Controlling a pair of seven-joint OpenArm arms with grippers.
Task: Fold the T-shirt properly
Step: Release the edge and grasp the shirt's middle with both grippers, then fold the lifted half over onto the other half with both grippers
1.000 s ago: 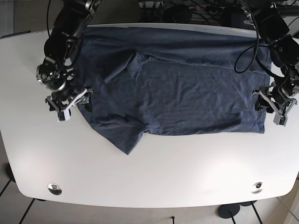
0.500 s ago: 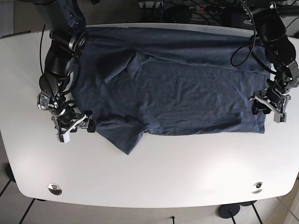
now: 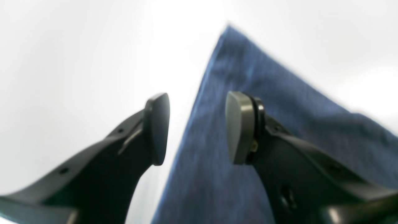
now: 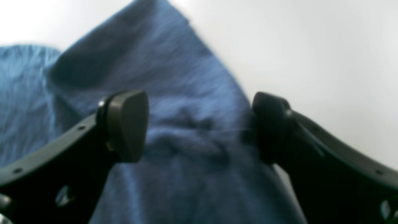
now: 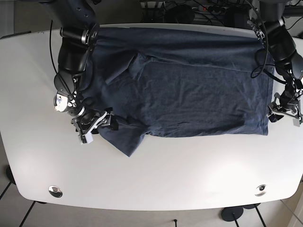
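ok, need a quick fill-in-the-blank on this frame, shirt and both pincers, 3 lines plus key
The T-shirt lying on the white table is dark ____ in colour.
In its wrist view, the left pincer has its jaws ____, straddling the shirt's edge.
The right pincer has ____ cloth lying between its open jaws.
In the base view, the right pincer sits at the shirt's ____ side.

Missing words: blue; open; bunched; left

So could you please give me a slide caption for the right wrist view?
Open right pincer straddling a rumpled edge of the blue T-shirt on the white table.
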